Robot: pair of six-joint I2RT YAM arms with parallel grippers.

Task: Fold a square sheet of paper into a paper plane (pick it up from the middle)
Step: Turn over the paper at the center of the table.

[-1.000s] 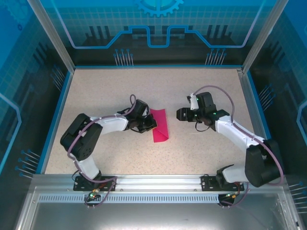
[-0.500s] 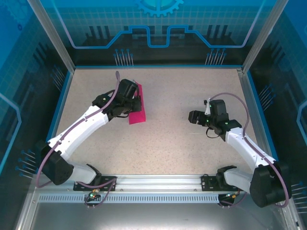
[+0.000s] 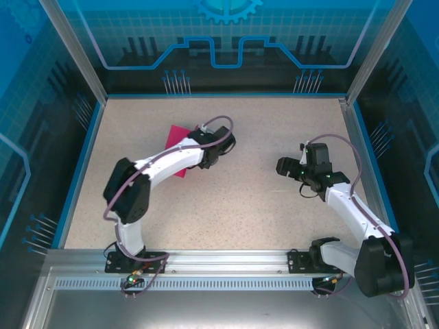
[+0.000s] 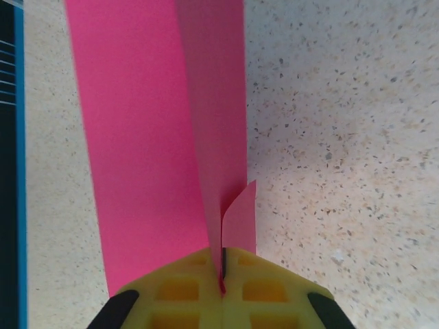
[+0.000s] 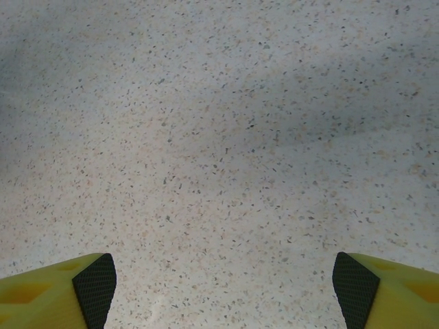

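From above: found the left gripper [image 3: 199,140] just left of the middle of the table [image 3: 247,205], clamped on the pink paper [image 3: 178,137], with part of the sheet hidden under the forearm. Lay folded into a narrower shape, not an open square, so judged partway through the folding, not yet a finished plane. Stood the right gripper [image 3: 282,166] well apart to the right over bare surface, probably to stay clear while one arm alone handled the paper.

At the left wrist: showed the yellow fingers [image 4: 178,291] of the left gripper [image 4: 223,274] pressed together, with no gap beyond the paper's own thickness. Nipped the pink paper [image 4: 151,151] at its near end, right on a raised crease where two layers met. Ran away from the jaws as a long strip, wider on the left of the crease, with a small corner curling up just beside the pinch. Gripped on the crease, most likely, so that the layers stayed together and the fold could not spring open. Could not tell whether lifted clear of the speckled surface or resting on it.

At the right wrist: showed the right gripper [image 5: 223,281] with its fingertips [image 5: 96,288] spread wide at the bottom corners, nothing between them, speckled table [image 5: 219,137] beneath. Held nothing. Judged ready to come in and pin or press the paper once laid flat.
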